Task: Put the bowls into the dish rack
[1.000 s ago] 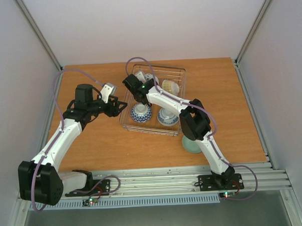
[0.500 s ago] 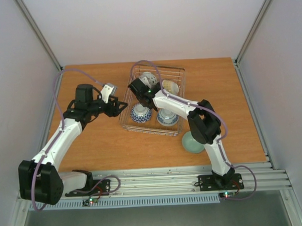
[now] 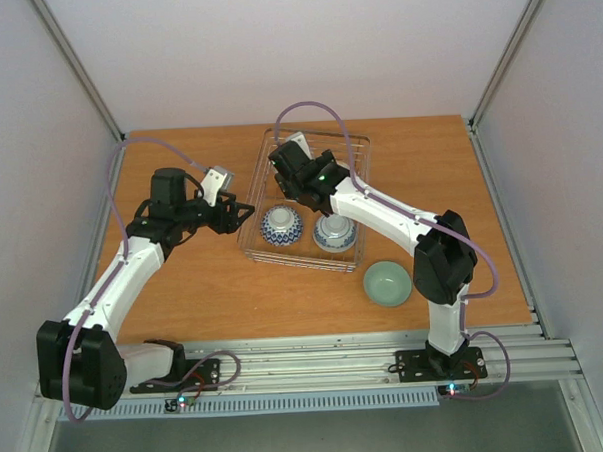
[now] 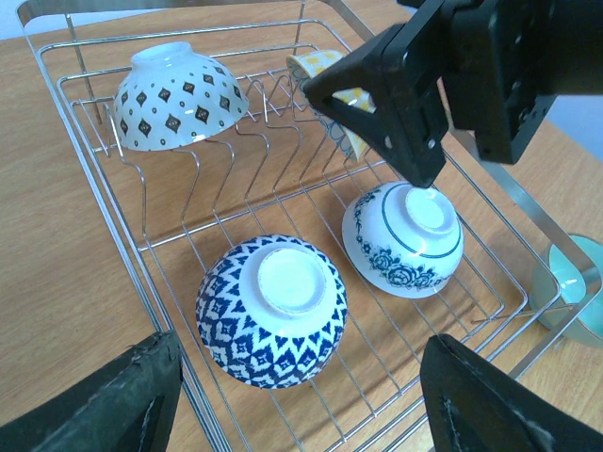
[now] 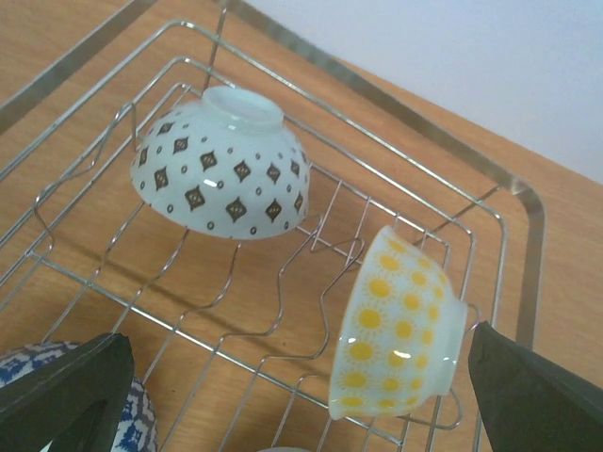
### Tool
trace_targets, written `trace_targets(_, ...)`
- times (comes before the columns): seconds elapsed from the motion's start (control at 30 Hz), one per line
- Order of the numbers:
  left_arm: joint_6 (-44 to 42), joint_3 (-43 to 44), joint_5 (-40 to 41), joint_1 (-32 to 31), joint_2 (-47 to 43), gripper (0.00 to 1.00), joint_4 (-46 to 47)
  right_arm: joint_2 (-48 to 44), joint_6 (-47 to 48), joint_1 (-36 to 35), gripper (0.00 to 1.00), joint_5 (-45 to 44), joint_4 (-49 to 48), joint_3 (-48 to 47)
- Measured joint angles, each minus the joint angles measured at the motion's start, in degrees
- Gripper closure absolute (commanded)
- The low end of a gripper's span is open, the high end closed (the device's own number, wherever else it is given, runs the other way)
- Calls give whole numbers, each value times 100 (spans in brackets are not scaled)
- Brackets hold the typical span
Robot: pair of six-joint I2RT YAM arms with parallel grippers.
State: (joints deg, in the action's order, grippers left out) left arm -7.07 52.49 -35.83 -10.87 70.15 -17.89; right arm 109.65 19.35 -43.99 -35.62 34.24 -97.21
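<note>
The wire dish rack (image 3: 303,263) sits mid-table and holds several bowls. A blue-and-white zigzag bowl (image 3: 280,225) (image 4: 271,308) and a blue floral bowl (image 3: 335,233) (image 4: 405,235) lie upside down at its front. A diamond-patterned bowl (image 5: 221,169) (image 4: 179,94) lies upside down at the back. A yellow sun-patterned bowl (image 5: 396,325) leans on edge against the prongs. A pale green bowl (image 3: 387,282) stands upright on the table right of the rack. My left gripper (image 3: 243,211) (image 4: 301,395) is open and empty at the rack's left side. My right gripper (image 3: 291,164) (image 5: 297,377) is open and empty above the rack's back.
The rack's rim (image 5: 377,89) and upright prongs (image 5: 311,250) lie under my right gripper. My right forearm (image 3: 381,210) crosses above the rack's right side. White walls enclose the wooden table (image 3: 184,281) on three sides.
My right gripper has risen and moved from the rack's left-middle toward its back. Its elbow swung right, uncovering the green bowl. The left arm has not moved.
</note>
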Motion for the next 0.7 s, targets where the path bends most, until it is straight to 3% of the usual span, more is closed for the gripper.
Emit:
trace_targets(0.33, 0, 0, -2, 0, -2, 30, 0, 407, 85, 46, 1, 238, 238, -358)
trace_targets(0.57, 0, 2, -24, 0, -9, 30, -4, 1899, 782, 278, 5, 511, 894, -2811)
trace_targets(0.7, 0, 0, -22, 0, -26, 30, -4, 2538, 1464, 365, 8, 319, 1193, -3602)
